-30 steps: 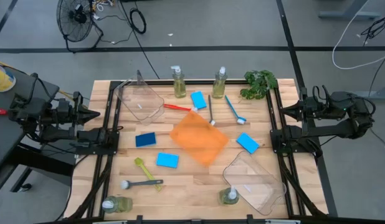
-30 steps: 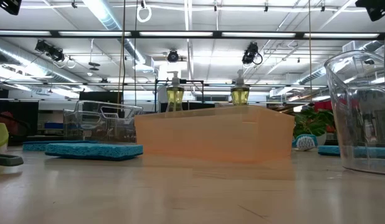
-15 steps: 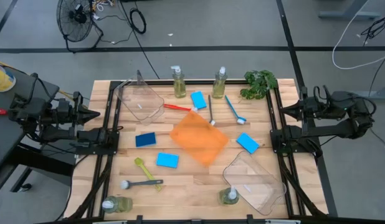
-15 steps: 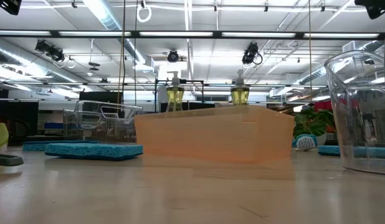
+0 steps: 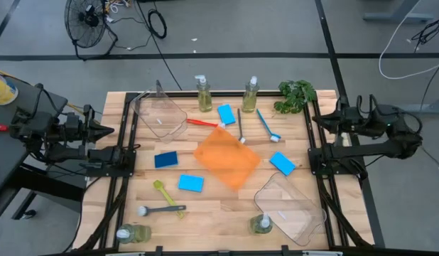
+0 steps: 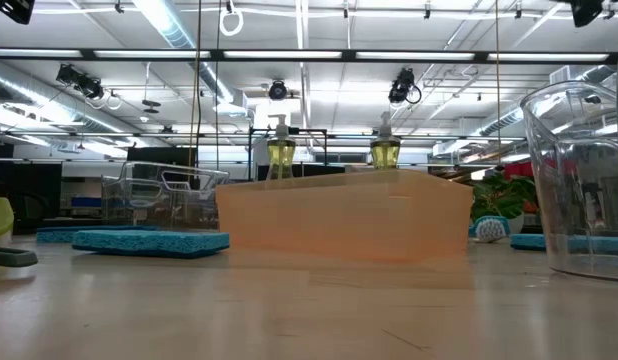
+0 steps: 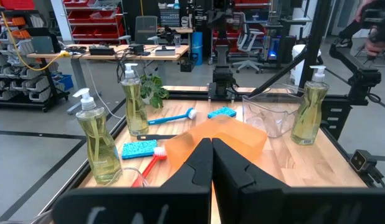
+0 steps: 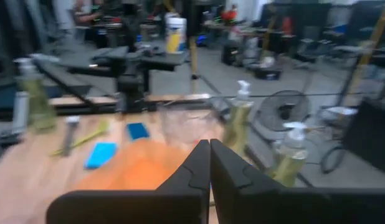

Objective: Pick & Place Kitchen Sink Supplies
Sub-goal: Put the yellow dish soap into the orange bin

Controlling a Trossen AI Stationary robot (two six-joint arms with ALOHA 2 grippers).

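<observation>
Toward the right edge of the counter [image 5: 205, 213], the blue sponge [image 5: 282, 163] lies flat beside the orange bin [image 5: 226, 158], its long axis running diagonally across the boards. My right gripper [image 5: 317, 121], fingers pressed together and empty, is moving just off that edge and nearest to it. My left gripper [image 5: 108, 131], likewise closed, waits off the far side.

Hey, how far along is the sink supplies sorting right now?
Nothing looks done: the orange bin and both clear bins hold no supplies. Nothing is in hand; the left gripper waits shut at one side of the table, and the right gripper, also shut, is moving at the other. Left: all soap bottles, blue sponges and brushes, loose on the table.
</observation>
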